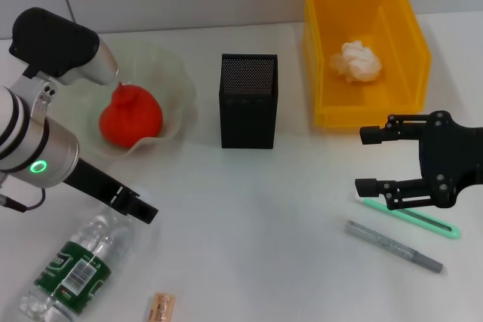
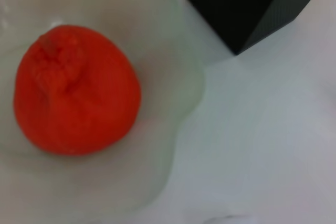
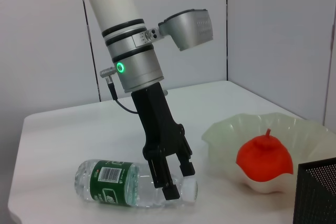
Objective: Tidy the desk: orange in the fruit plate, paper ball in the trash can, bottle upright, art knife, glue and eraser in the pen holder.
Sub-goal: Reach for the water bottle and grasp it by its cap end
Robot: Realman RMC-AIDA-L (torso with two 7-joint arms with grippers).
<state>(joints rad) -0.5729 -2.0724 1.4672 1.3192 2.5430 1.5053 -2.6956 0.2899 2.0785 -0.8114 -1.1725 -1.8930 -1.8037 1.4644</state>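
White bench (image 1: 272,216) under everything, pale grey panelled wall behind it, seams showing in the right wrist view.

Far left, the bottle (image 1: 72,265) lies on its side near the front edge, barcode up. The left gripper (image 1: 139,209) is down at its neck end; the right wrist view shows what the head view hides, the fingers (image 3: 169,184) spread and straddling the bottle (image 3: 134,184) near its cap end, not closed on it (contact is hard to judge). Just beside the bottle, at the front edge, the tan eraser (image 1: 161,307).

Behind them, the orange (image 1: 130,116) sits in the fruit plate (image 1: 177,84), nub up. The left wrist view fills with that orange (image 2: 76,90), plus a corner of the pen holder (image 2: 252,3) near the plate's rim.

Centre, the pen holder (image 1: 248,101) stands upright.

Right rear, the trash can (image 1: 407,35) with the paper ball (image 1: 357,62) inside.

Right front, the right gripper (image 1: 367,160) hovers wide open, holding nothing. Under its lower finger a pale green stick (image 1: 415,219) lies flat, and near it a grey pen-like thing (image 1: 394,246).
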